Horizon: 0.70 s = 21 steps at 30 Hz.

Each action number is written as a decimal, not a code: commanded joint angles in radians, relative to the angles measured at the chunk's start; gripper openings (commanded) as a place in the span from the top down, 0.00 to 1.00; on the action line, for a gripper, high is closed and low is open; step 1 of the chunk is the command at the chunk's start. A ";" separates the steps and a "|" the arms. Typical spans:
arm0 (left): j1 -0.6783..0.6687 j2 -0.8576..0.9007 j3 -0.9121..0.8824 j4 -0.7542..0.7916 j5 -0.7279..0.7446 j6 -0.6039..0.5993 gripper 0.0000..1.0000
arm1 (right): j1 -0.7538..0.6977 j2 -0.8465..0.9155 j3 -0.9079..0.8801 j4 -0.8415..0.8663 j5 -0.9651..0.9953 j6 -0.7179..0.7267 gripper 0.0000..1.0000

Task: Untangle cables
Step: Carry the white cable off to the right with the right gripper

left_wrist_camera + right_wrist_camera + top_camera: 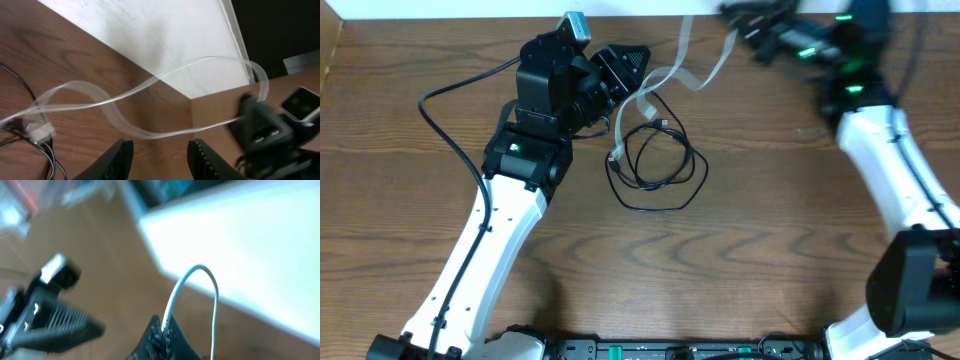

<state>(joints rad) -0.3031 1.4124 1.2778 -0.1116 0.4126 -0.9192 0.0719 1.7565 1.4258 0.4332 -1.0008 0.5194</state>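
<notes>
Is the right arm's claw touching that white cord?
Touching: the right wrist view shows the right gripper, jaws shut, pinching the white cable, which loops up out of them.

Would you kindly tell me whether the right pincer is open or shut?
Shut: the right pincer tips meet, and the white cable rises from between them.
</notes>
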 commanded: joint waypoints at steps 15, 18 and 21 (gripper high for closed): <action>-0.002 -0.009 0.007 -0.020 -0.003 0.010 0.60 | -0.470 -0.045 0.016 -0.500 0.518 -0.154 0.99; -0.002 -0.009 0.007 -0.032 -0.003 0.010 0.60 | -0.498 -0.045 0.016 -0.611 0.704 -0.254 0.99; -0.002 -0.009 0.007 -0.049 -0.003 0.010 0.60 | -0.532 -0.045 0.016 -0.639 0.786 -0.291 0.99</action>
<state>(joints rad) -0.3031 1.4124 1.2778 -0.1516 0.4126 -0.9188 -0.4194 1.7302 1.4342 -0.1921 -0.4244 0.3618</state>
